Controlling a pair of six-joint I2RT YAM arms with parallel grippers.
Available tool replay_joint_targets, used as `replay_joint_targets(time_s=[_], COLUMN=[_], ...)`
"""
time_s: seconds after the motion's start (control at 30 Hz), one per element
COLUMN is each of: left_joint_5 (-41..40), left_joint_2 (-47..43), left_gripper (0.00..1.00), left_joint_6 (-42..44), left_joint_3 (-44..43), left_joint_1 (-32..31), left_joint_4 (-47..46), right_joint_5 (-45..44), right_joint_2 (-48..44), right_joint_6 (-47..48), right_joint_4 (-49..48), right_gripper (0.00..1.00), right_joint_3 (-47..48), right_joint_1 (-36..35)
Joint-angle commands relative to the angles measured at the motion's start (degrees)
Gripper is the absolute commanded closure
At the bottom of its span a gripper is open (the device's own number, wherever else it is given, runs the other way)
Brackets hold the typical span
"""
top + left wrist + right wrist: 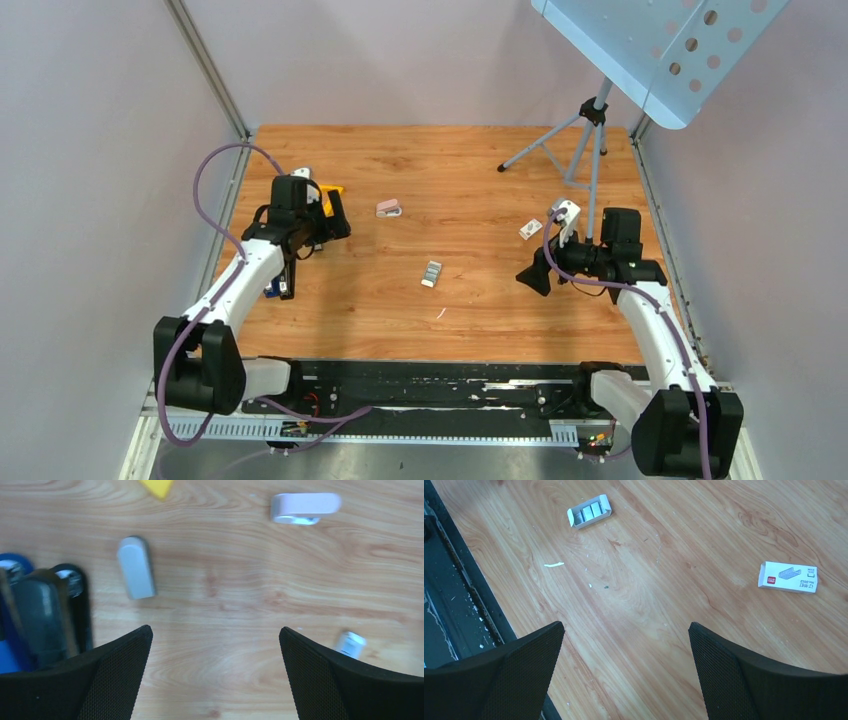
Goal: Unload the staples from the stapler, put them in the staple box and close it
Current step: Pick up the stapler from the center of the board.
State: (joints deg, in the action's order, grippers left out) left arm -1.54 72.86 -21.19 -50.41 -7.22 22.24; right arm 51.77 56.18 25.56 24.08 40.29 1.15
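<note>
**Both grippers gape empty**

The left gripper point(215, 635) and right gripper point(626, 627) stand wide, holding nothing. A blue stapler point(42, 615) and a black one lie on the table point(480, 170) at the left gripper's 9 o'clock. Farther off, a staple box point(788, 577) reads "No.0012".

- This is a robotics lab test cell: plain pale wall panels point(90, 150) close in the wood-grain bench point(480, 180) on the left, far and right sides.
- Bare aluminium posts point(205, 65) frame the far corners.
- A left arm point(240, 285) and a right arm point(650, 320) are bolted to a black mounting rail point(440, 385) at the near edge, with lilac cables point(198, 183) looped along them.
- A tripod point(590, 140) at the far right carries a perforated pale-blue panel point(660, 50) overhead.
</note>
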Motion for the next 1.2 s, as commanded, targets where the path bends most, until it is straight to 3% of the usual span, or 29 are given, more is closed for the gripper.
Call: replay_joint_targets(time_s=[0.0, 0.13, 0.3, 0.43, 0.57, 0.7, 0.77, 0.83, 0.97, 1.17], left_joint_5=[15.82, 22.09, 14.65, 6.27, 3.25, 21.36, 28.41, 29.98, 28.47, 21.62], left_joint_2=[-2.48, -3.41, -2.01, -0.55, 4.58, 12.99, 18.28, 25.04, 35.88, 44.20], left_gripper=[0.00, 0.00, 0.00, 0.01, 0.00, 0.04, 0.04, 0.04, 0.08, 0.21], left_joint_6=[-4.36, -15.67, -19.63, -19.86, -8.84, 12.03, 24.54, 32.35, 44.31, 55.25], left_joint_3=[0.76, 5.44, 6.36, 6.89, 1.08, -6.85, -13.21, -20.98, -34.88, -47.37], left_joint_1=[0.29, -2.30, -13.58, -14.31, -14.11, -11.57, -10.16, -9.25, -9.12, -9.49], left_joint_4=[-10.26, -21.11, -23.70, -22.71, -19.05, -17.88, -11.55, -3.28, 12.11, 17.95], right_joint_5=[-0.62, -1.04, 1.09, 1.03, 2.51, 3.12, 2.93, 2.81, 2.55, 2.55], right_joint_2=[1.50, 3.82, 5.32, 5.89, 5.60, 4.95, 4.77, 4.58, 4.20, 4.54], right_joint_6=[-0.72, -7.48, -20.31, -21.68, -22.59, -23.08, -22.56, -22.40, -22.12, -21.45], right_joint_4=[1.07, -0.24, -6.38, -7.60, -8.76, -9.44, -9.48, -9.65, -9.78, -9.75], right_gripper=[0.00, 0.00, 0.00, 0.00, 0.00, 0.00, 0.00, 0.00, 0.00, 0.00], right_joint_3=[2.60, 3.90, 3.16, 2.91, 1.58, 0.85, 0.69, 0.66, 0.34, 0.31], right_joint_1=[-0.88, -0.89, -3.15, -4.31, -5.39, -5.63, -5.61, -5.67, -5.63, -5.63])
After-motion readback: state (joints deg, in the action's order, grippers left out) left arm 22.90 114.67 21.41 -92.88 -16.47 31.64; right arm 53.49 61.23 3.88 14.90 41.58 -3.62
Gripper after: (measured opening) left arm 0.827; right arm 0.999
